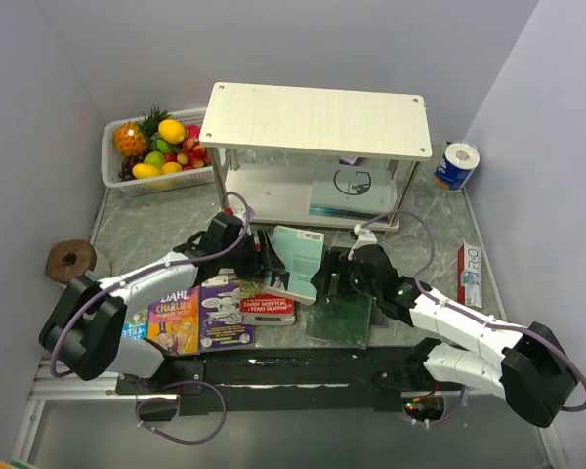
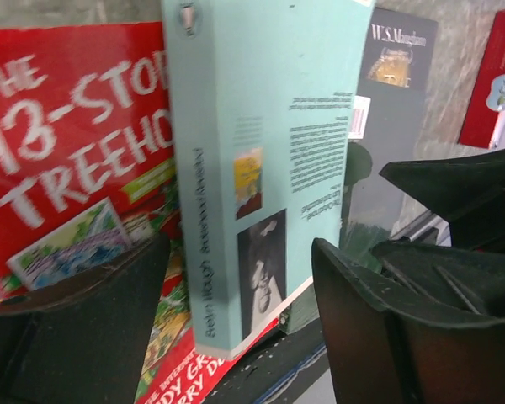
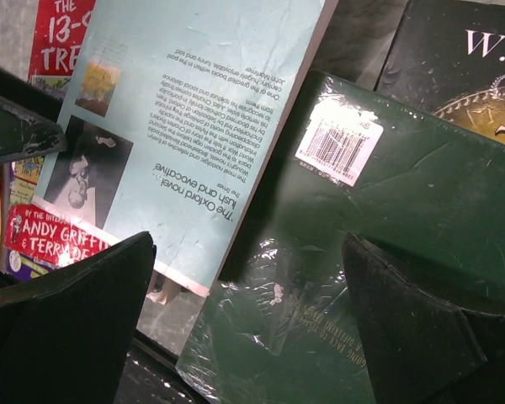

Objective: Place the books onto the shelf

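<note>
Carefully now: from above, the shelf (image 1: 317,122) stands at the back of the table (image 1: 430,220) with a greyish book (image 1: 356,186) lying flat on its lower board. The teal book (image 1: 298,262) lies in front of the shelf, between your left gripper (image 1: 264,256) and right gripper (image 1: 334,276). The two sit very near each other, so if you move both at once you risk knocking them together. Through the left wrist camera, the left jaws stand apart around one end of the teal book (image 2: 261,126), with neither finger plainly pressing on it. That book rests across the red-and-white book (image 2: 67,143), so a bite this near the corner could let it swing or slip out, or drag the red cover along. Through the right wrist camera, the right gripper (image 3: 244,337) is spread wide and holds nothing above the dark green book (image 3: 362,252), whose plastic wrap looks slick. The teal book (image 3: 185,109) appears to overlap its edge, so lifting the green one first would likely tip the teal one off.
</note>
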